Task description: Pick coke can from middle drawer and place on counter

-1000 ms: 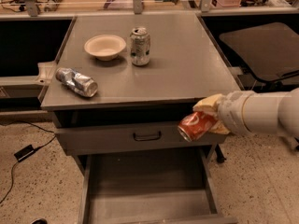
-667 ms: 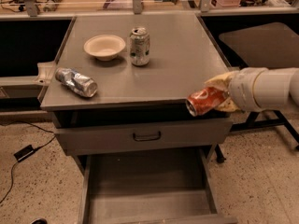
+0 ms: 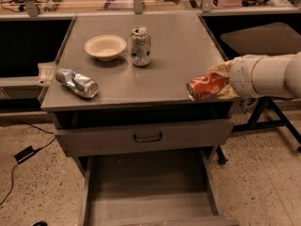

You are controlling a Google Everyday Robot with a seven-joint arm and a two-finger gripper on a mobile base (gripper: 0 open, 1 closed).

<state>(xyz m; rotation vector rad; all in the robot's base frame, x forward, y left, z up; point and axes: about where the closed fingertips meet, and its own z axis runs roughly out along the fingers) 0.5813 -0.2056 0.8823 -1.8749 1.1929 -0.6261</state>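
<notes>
Above the counter's (image 3: 164, 74) right front edge, the coke can (image 3: 206, 86) is held sideways, clamped in the gripper (image 3: 217, 84); the middle drawer (image 3: 148, 182) is seen open.

There are 3 cans. 1 is the coke can (image 3: 201, 87), red-orange and lying sideways, clasped by the claw (image 3: 219, 83) at the right front corner of the tabletop (image 3: 178, 55). 1 is a white-and-green patterned can (image 3: 140, 46) standing upright, and 1 is a shiny silver-blue can (image 3: 76, 82) lying on its side near the left front edge. There is 1 cream bowl (image 3: 105, 47) just beside the upright can. The cabinet shows 2 drawers: 1 grey drawer (image 3: 103, 141) with 1 dark loop handle (image 3: 147, 137), and below it 1 middle drawer (image 3: 150, 192), pulled out. There is 1 white arm (image 3: 268, 76) bearing 1 claw, and 1 tabletop.
</notes>
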